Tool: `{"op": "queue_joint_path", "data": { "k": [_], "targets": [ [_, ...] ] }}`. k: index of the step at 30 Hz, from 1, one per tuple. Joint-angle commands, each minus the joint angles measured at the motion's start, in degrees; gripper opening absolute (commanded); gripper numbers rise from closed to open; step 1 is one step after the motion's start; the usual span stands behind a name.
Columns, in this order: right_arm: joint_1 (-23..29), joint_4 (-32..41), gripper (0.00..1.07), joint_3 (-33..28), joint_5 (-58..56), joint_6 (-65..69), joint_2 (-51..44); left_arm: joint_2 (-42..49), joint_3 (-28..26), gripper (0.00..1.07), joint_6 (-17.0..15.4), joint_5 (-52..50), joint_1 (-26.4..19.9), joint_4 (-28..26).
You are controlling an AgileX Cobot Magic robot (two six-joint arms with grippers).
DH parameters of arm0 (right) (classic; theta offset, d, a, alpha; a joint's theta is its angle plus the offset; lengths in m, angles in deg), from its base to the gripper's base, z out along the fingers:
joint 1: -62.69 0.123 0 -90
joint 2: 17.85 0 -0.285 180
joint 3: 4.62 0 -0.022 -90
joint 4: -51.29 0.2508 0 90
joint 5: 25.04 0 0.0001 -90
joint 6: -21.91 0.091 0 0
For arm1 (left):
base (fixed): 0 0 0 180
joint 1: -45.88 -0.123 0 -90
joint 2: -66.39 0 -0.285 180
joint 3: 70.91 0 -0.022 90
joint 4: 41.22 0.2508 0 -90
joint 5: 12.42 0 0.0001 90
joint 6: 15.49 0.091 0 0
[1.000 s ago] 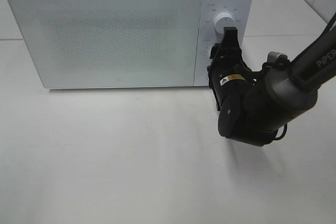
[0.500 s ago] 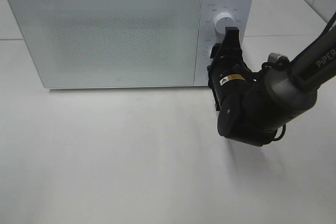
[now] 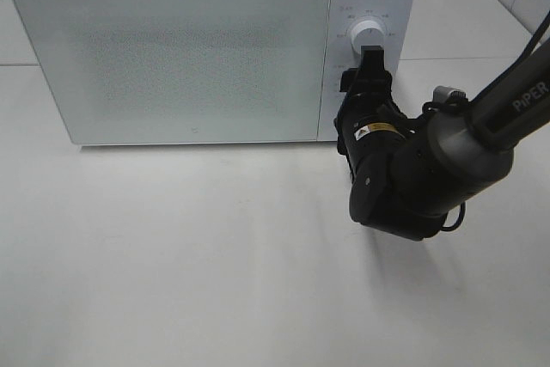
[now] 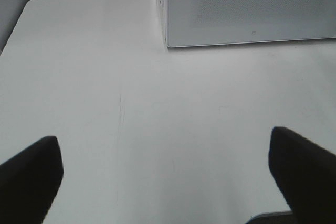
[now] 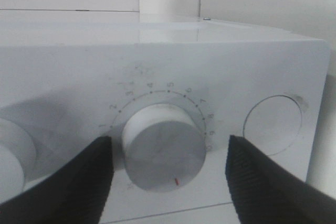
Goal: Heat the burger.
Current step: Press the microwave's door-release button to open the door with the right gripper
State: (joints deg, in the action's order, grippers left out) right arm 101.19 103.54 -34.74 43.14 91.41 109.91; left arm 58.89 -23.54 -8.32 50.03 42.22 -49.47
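The burger is not in view; the white microwave [image 3: 189,58] has its door shut and the frosted front hides the inside. My right gripper [image 3: 370,56] is at the microwave's control panel, just below the upper dial [image 3: 368,33]. In the right wrist view the gripper [image 5: 168,141] is open, with one finger on each side of a white timer knob [image 5: 164,150] and a small gap on both sides. My left gripper [image 4: 165,169] is open and empty above the bare table, with the microwave's corner [image 4: 247,9] ahead of it.
The white table [image 3: 189,255] spreads in front of the microwave. On the panel, a second dial [image 5: 11,153] and a round recessed button [image 5: 273,124] flank the timer knob. The right arm [image 3: 430,169] hangs over the table to the right of the microwave.
My right gripper and wrist have shifted slightly left and closer to the control panel. The microwave door has stayed shut.
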Motion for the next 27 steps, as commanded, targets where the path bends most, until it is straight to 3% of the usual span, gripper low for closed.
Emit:
{"op": "queue_joint_path", "data": {
  "k": [1,20,26,27],
  "targets": [
    [-0.3,-2.2,0.66,0.5,10.4,-1.5,-0.9,0.3,0.2,1.00,-0.1,-0.8,0.1,-0.3],
    [-0.3,-12.4,0.66,-11.2,5.3,-7.7,-7.7,0.3,0.2,1.00,-0.1,-0.8,0.1,-0.3],
    [-0.3,-14.3,0.67,-14.8,-1.1,-23.4,-14.5,0.3,0.2,1.00,-0.1,-0.8,0.1,-0.3],
    [-0.5,-15.8,0.70,-15.0,-4.1,-31.1,-16.8,0.3,0.2,1.00,-0.1,-0.8,0.1,-0.3]
  ]
}}
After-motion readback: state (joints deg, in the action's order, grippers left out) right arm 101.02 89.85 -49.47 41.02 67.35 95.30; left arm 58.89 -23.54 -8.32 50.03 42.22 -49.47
